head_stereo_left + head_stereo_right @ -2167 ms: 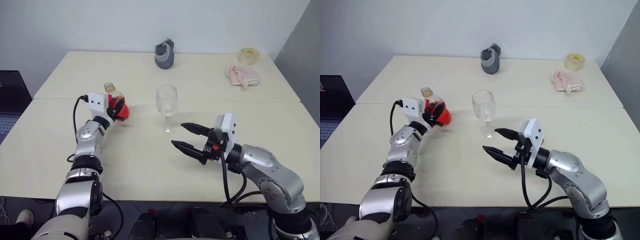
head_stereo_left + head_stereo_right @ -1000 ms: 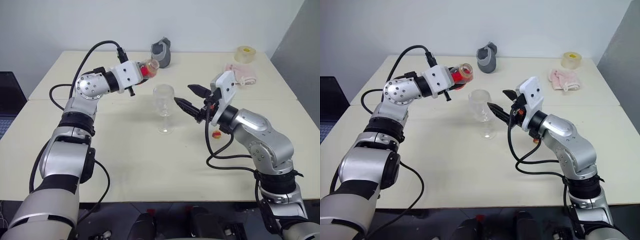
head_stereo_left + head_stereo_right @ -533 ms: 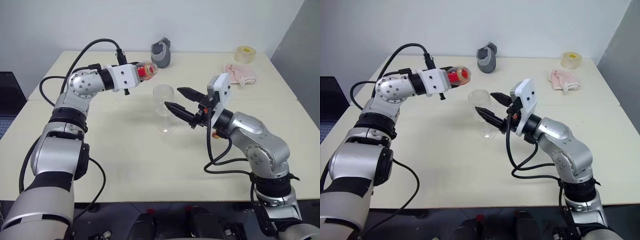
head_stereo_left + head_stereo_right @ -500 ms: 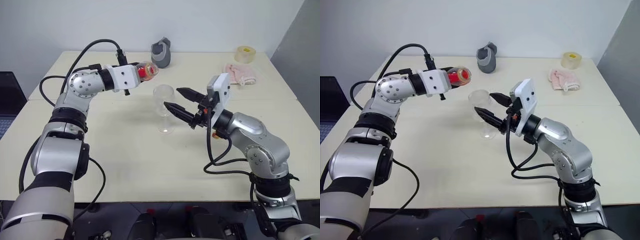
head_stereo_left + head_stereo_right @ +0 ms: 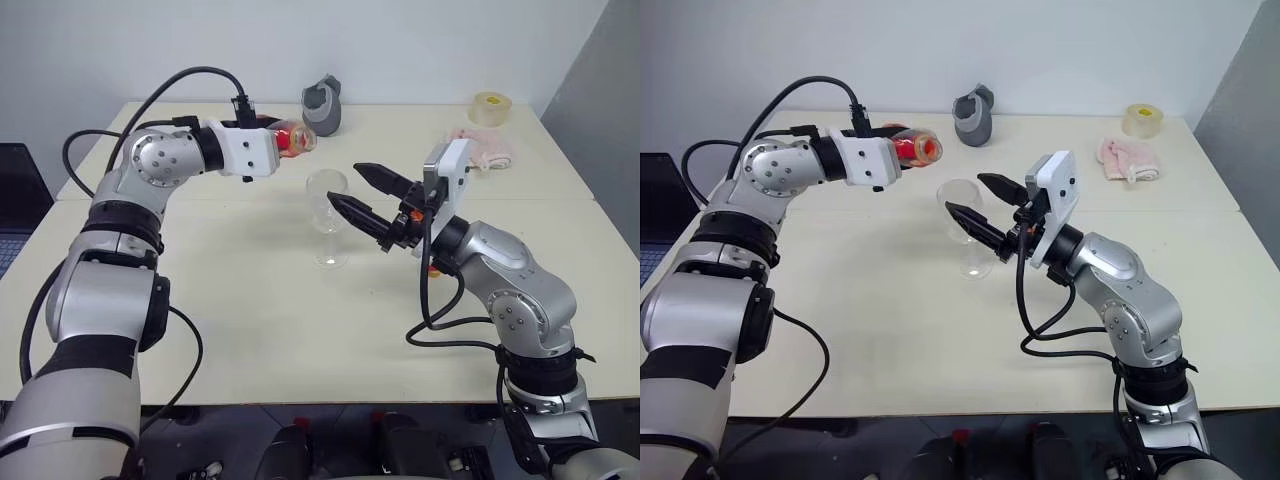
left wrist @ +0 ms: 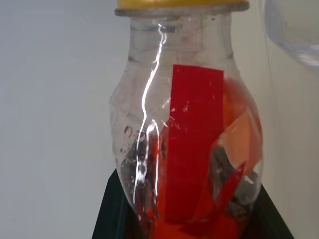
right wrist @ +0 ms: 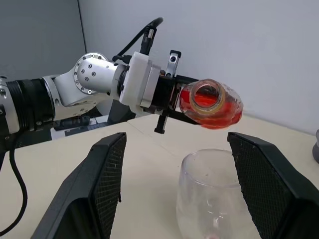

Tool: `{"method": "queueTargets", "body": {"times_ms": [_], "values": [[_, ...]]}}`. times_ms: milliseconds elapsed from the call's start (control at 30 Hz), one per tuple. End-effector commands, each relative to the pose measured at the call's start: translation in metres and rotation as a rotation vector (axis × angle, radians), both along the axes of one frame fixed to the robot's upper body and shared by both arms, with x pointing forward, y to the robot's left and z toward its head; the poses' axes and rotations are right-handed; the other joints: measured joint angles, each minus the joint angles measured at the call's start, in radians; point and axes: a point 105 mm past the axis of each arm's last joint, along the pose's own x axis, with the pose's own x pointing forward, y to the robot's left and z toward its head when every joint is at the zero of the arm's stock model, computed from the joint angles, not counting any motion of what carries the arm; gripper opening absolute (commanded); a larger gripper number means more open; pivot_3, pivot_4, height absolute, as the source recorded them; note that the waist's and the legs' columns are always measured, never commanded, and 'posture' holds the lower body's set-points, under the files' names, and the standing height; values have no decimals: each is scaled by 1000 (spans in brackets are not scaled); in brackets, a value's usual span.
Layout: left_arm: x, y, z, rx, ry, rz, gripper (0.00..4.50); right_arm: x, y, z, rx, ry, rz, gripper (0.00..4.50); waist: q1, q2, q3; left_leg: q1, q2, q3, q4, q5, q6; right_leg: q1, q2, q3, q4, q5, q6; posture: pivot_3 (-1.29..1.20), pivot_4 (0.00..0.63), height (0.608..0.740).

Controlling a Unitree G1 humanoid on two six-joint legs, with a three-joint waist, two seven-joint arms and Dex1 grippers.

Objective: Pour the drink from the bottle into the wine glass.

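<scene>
My left gripper (image 5: pixel 898 148) is clenching the bottle (image 5: pixel 914 146) and holding it on its side in the upper middle of the frame, its mouth facing the wine glass (image 5: pixel 965 228) but sitting up and to the left of the bowl, not over the rim. In the right wrist view the mouth looks open, with the drink (image 7: pixel 215 110) pooling red against the lower wall. My right gripper (image 5: pixel 985 211) is hanging released at the centre of the frame, its 2 fingers spread and pointing at the bowl from the right, apparently not yet touching it.

What I judge could go wrong: if I am tipping any further before the mouth is above the rim, the drink is likely going onto the table (image 5: pixel 890 330) just left of the glass. The glass is standing tall on a thin stem with nothing gripping it, so a nudge from my spread right fingers, or from the bottle's neck, could topple it. The bottle is thin plastic, so a harder squeeze could send the liquid out in a spurt.

Around the scene: 1 grey jug (image 5: pixel 975 116) is standing at the top centre, 1 roll of tape (image 5: pixel 1146 121) and 1 pink cloth (image 5: pixel 1129 160) are lying at the upper right, all well apart from the glass. Nothing is standing between bottle and rim; only my own right fingers are crowding the bowl.
</scene>
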Motion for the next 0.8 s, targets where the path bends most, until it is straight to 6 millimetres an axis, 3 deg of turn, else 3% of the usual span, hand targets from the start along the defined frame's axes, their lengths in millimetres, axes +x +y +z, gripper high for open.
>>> {"method": "queueTargets", "body": {"times_ms": [33, 100, 233, 800], "values": [[-2, 4, 24, -4, -85, 13, 979, -3, -4, 13, 23, -55, -7, 3483, 0, 0, 0, 0, 0, 0, 0, 0, 0, 0, 0, 0, 0, 0, 0, 0, 150, 740], [-1, 5, 26, -1, -93, 23, 979, -3, -4, 13, 28, -50, -3, 3646, 0, 0, 0, 0, 0, 0, 0, 0, 0, 0, 0, 0, 0, 0, 0, 0, 150, 740], [0, 7, 28, 2, -102, 34, 979, -3, -5, 14, 33, -46, 3, 4479, -1, 0, 0, 0, 0, 0, 0, 0, 0, 0, 0, 0, 0, 0, 0, 0, 150, 740], [-3, 6, 31, 101, -173, 25, 979, 0, -7, 13, 9, -60, -23, 4479, -2, 0, 0, 0, 0, 0, 0, 0, 0, 0, 0, 0, 0, 0, 0, 0, 150, 740]]}}
